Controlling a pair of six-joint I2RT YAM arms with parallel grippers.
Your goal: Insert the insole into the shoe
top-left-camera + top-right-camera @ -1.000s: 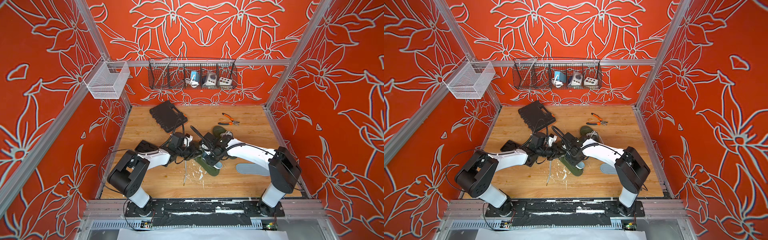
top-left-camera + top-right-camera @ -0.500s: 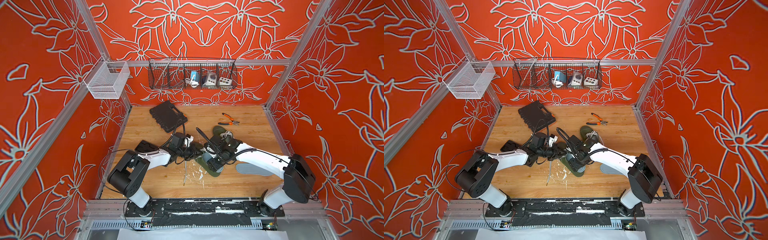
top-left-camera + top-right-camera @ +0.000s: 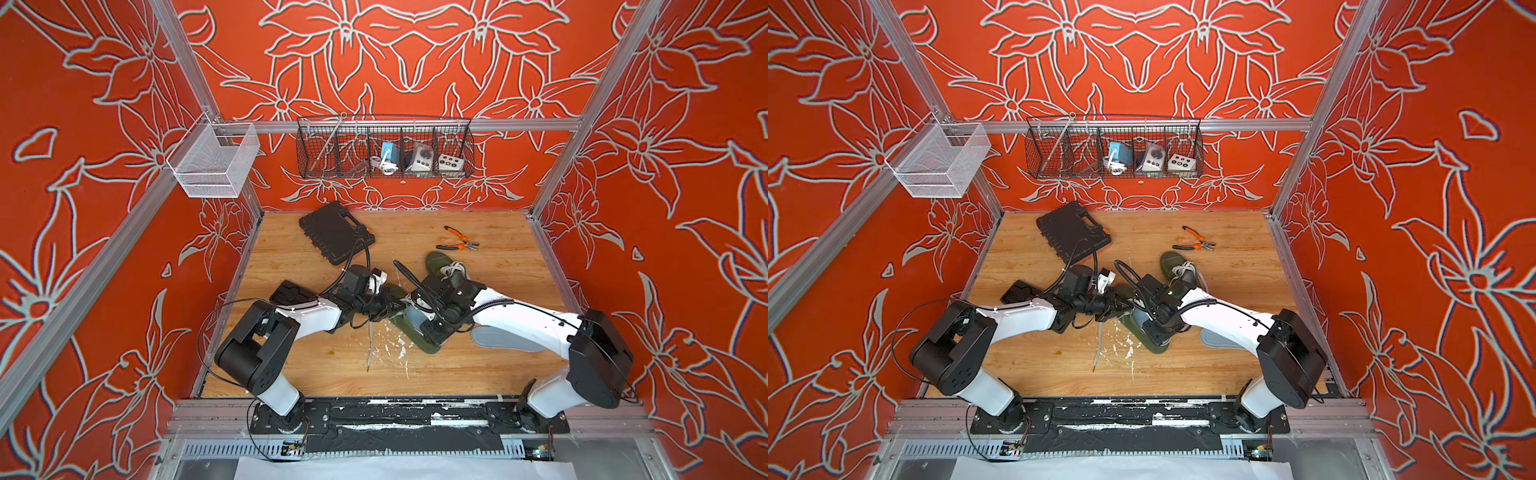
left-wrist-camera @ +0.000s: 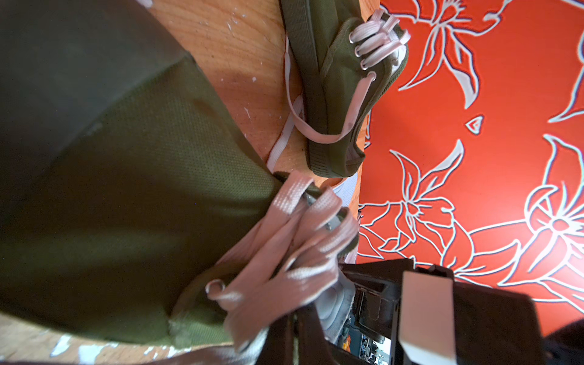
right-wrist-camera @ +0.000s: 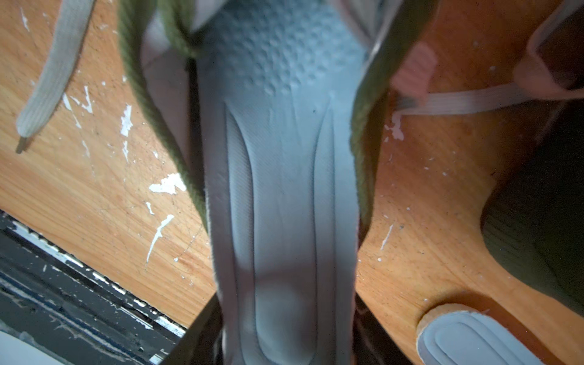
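Right arm (image 3: 528,324) has swung outward. Right gripper (image 3: 434,332) grasps insole (image 5: 284,189): forepart inside shoe (image 3: 428,350), heel unseated. Left gripper (image 3: 395,309) clenched beside shoe, hold unclear.

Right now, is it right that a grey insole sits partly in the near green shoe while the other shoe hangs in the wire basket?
Not quite: the other shoe lies on the table, as a top view shows. The grey insole does sit partly in the near shoe.
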